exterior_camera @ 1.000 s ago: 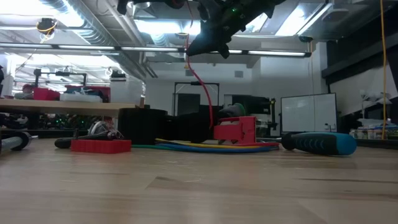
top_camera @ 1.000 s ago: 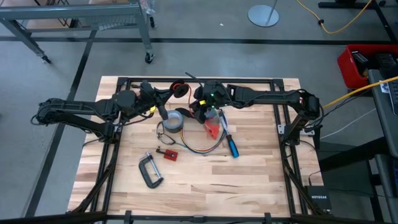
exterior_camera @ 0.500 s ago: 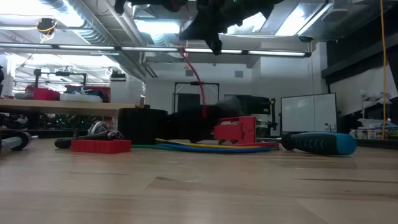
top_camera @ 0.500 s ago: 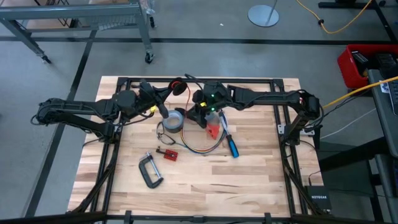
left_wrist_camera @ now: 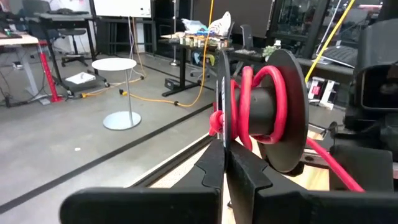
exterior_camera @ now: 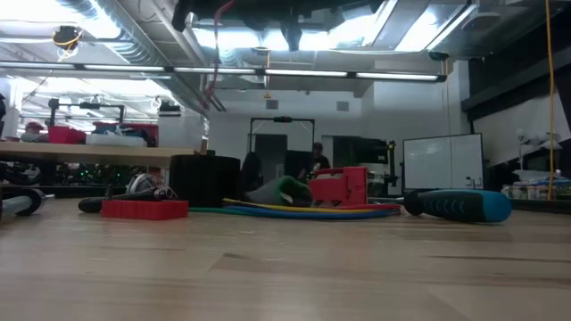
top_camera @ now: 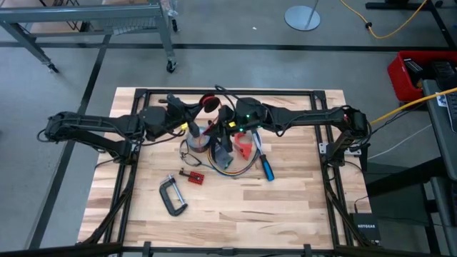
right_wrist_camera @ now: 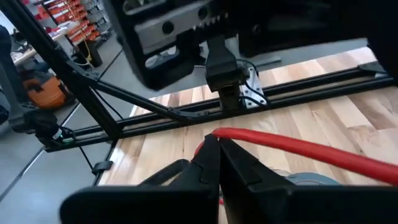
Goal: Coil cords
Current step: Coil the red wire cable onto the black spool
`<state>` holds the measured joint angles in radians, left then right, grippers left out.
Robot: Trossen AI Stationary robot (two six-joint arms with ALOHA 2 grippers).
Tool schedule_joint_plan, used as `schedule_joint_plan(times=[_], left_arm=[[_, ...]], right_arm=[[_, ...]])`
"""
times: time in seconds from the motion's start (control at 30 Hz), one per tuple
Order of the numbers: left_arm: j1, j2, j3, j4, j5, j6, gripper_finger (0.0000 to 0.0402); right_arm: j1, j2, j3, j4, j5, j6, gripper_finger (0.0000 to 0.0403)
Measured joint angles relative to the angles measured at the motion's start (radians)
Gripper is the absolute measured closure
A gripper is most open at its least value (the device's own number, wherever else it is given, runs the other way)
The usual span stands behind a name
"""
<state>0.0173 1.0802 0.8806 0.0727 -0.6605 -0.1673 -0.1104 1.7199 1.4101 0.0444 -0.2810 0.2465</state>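
Winding looks partly done: the left pincer [left_wrist_camera: 225, 163], pressed shut, pinches the spool [left_wrist_camera: 268, 111] already carrying red cord [left_wrist_camera: 264, 81], the right pincer [right_wrist_camera: 217, 155] pinches its loose run, while the multicolored cord [top_camera: 239, 170] lies uncoiled on the surface [top_camera: 285, 207].

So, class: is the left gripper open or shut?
Shut on the spool. The left gripper has its fingers pressed together on the spool's thin black rim, red cord wound on it.

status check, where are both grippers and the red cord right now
Left gripper shut on the black spool, red cord wound around it. Right gripper shut on the red cord's free run. Grey tape roll just below the grippers.
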Motion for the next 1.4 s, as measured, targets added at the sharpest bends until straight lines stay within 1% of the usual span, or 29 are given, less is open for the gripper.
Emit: schedule_joint_plan(times=[0.27, 0.5, 0.7, 0.93, 1.07, 1.23, 1.33, 1.4], left_arm=[[-0.005, 0.006, 0.0, -0.003, 0.002, 0.023, 0.0401], [-0.005, -0.045, 0.0, -0.01, 0.002, 0.042, 0.0401], [-0.016, -0.093, 0.0, -0.02, 0.002, 0.049, 0.0401], [-0.04, -0.108, 0.0, -0.047, 0.002, 0.052, 0.0401], [-0.044, -0.108, 0.0, -0.065, 0.002, 0.041, 0.0401], [-0.044, -0.108, 0.0, -0.065, 0.002, 0.036, 0.0401], [-0.044, -0.108, 0.0, -0.066, 0.002, 0.042, 0.0401], [-0.044, -0.108, 0.0, -0.065, 0.002, 0.044, 0.0401]], right_arm=[[-0.001, 0.0, 0.0, -0.007, -0.026, 0.018, 0.04], [-0.001, 0.0, 0.0, -0.015, -0.027, 0.002, 0.0366], [-0.001, 0.0, 0.0, -0.02, -0.046, -0.045, 0.0318], [-0.001, 0.0, 0.0, -0.025, 0.004, -0.046, 0.0241], [-0.003, 0.0, 0.0, -0.025, 0.018, -0.049, 0.0215], [-0.017, 0.0, 0.0, -0.025, 0.114, -0.05, 0.0211], [-0.018, 0.0, 0.0, -0.026, 0.155, -0.05, 0.0219], [-0.016, 0.0, 0.0, -0.035, 0.159, -0.05, 0.0227]])
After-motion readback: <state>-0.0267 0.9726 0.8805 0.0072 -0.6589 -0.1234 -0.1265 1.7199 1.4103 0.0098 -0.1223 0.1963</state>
